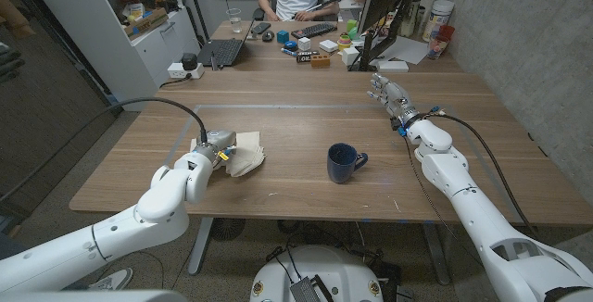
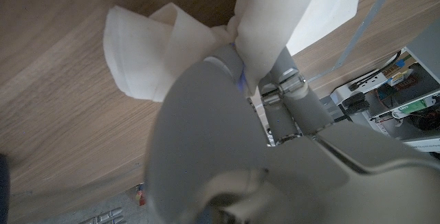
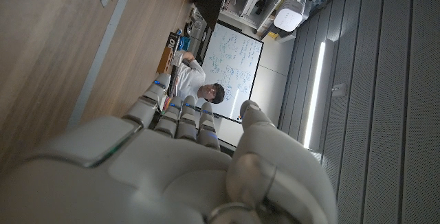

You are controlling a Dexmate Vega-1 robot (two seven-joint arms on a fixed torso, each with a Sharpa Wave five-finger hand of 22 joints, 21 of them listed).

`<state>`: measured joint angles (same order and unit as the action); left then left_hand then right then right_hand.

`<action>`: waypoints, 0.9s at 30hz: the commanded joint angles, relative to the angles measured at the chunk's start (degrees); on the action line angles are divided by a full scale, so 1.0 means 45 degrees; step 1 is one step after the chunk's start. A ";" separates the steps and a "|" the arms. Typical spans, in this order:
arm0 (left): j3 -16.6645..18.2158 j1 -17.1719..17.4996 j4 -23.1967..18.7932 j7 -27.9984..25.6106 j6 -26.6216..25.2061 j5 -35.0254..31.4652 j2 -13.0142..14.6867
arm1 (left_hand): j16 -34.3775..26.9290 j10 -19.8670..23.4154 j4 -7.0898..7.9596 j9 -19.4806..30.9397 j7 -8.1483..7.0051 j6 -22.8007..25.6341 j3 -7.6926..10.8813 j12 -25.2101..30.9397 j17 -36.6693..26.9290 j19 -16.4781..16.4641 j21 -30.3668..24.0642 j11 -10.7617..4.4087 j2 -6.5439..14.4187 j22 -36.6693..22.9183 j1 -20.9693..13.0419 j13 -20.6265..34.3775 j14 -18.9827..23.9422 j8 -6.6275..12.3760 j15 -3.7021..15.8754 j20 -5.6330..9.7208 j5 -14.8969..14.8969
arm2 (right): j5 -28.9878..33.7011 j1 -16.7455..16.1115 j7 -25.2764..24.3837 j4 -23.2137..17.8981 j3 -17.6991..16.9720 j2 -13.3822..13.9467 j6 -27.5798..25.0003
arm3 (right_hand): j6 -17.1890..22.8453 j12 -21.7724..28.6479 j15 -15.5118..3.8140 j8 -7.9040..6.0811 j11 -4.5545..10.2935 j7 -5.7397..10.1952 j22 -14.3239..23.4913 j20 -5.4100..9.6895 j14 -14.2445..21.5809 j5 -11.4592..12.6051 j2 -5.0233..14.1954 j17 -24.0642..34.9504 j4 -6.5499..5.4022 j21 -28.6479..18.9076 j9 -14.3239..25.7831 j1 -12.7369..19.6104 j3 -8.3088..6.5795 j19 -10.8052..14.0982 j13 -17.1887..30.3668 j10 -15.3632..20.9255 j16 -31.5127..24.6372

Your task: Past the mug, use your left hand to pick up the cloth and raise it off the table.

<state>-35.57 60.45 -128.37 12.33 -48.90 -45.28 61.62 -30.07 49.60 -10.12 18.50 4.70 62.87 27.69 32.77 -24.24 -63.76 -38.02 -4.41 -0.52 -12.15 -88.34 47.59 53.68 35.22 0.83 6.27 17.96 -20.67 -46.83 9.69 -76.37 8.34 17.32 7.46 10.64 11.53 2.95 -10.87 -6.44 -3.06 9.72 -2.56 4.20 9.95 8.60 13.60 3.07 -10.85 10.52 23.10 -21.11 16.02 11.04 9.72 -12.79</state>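
Already the left hand (image 1: pixel 215 148) pinches the cloth (image 1: pixel 245 154), bunched between its fingers (image 2: pixel 289 86) and trailing beyond them onto the table (image 1: pixel 306 107). A shallow pinch could slip during lifting. Right hand (image 1: pixel 387 94) idle, fingers extended, empty.

Wooden table (image 1: pixel 306 107), plank grain, pale seam line across the middle. On it: dark blue mug (image 1: pixel 344 163) near the front middle, upright, handle to picture right. Cream cloth (image 1: pixel 243 153) crumpled at the left front, well apart from the mug; part of it seems lifted, hard to tell how much touches the wood.
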 commanded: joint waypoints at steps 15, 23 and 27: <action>0.0959 -0.0745 -0.1638 0.1619 -0.0385 0.0319 0.1152 | -0.1099 0.0023 0.0040 0.0271 0.0098 -0.0021 -0.0100 -0.0162 -0.1985 0.0321 -0.0587 0.0008 0.0395 -0.0115 -0.0615 0.0571 0.1253 0.0331 0.1402 -0.0020 0.0221 | -0.0019 0.0057 0.0014 0.0081 -0.0045 -0.0025 0.0246 | 0.0036 0.0033 -0.0001 -0.0045 -0.0040 0.0067 0.0022 -0.0057 0.0110 0.0061 0.0064 0.0008 0.0019 -0.0051 0.0062 -0.0103 0.0066 0.0050 0.0075 0.0110 -0.0082; 0.1116 -0.1150 -0.2146 0.2188 -0.0691 -0.0083 0.1617 | -0.1122 0.0038 0.0035 0.0265 0.0112 -0.0023 -0.0096 -0.0185 -0.2176 0.0408 -0.0756 0.0033 0.0382 -0.0123 -0.0651 0.0738 0.1182 0.0362 0.1344 -0.0034 0.0271 | -0.0044 0.0122 0.0077 0.0176 -0.0031 -0.0049 0.0312 | 0.0049 0.0034 -0.0003 -0.0051 -0.0054 0.0061 0.0022 -0.0052 0.0110 0.0061 0.0070 0.0007 0.0022 -0.0050 0.0062 -0.0111 0.0075 0.0048 0.0075 0.0113 -0.0081; 0.1160 -0.1371 -0.2197 0.2387 -0.0505 -0.0282 0.1792 | -0.1137 0.0041 0.0038 0.0288 0.0128 -0.0059 -0.0094 -0.0200 -0.2273 0.0451 -0.0846 0.0014 0.0372 -0.0122 -0.0659 0.0823 0.1162 0.0379 0.1291 -0.0040 0.0302 | -0.0040 0.0157 0.0078 0.0249 -0.0022 -0.0083 0.0372 | 0.0037 0.0034 -0.0004 -0.0046 -0.0046 0.0061 0.0022 -0.0048 0.0107 0.0062 0.0074 0.0006 0.0027 -0.0050 0.0062 -0.0112 0.0078 0.0048 0.0074 0.0115 -0.0079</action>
<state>-31.41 56.62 -135.89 20.00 -51.04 -44.62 67.23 -30.07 49.59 -9.80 19.57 4.91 62.63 27.38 31.83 -25.92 -62.16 -41.15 -4.41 -0.45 -12.41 -88.99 50.84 53.46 36.54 1.01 6.04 18.94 -20.79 -46.52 9.88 -75.83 8.19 17.19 8.61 10.64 11.53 2.95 -10.87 -6.44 -3.06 9.72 -2.56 4.20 9.94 8.84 13.60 3.31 -10.86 10.52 22.87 -20.87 16.02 11.04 9.72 -12.79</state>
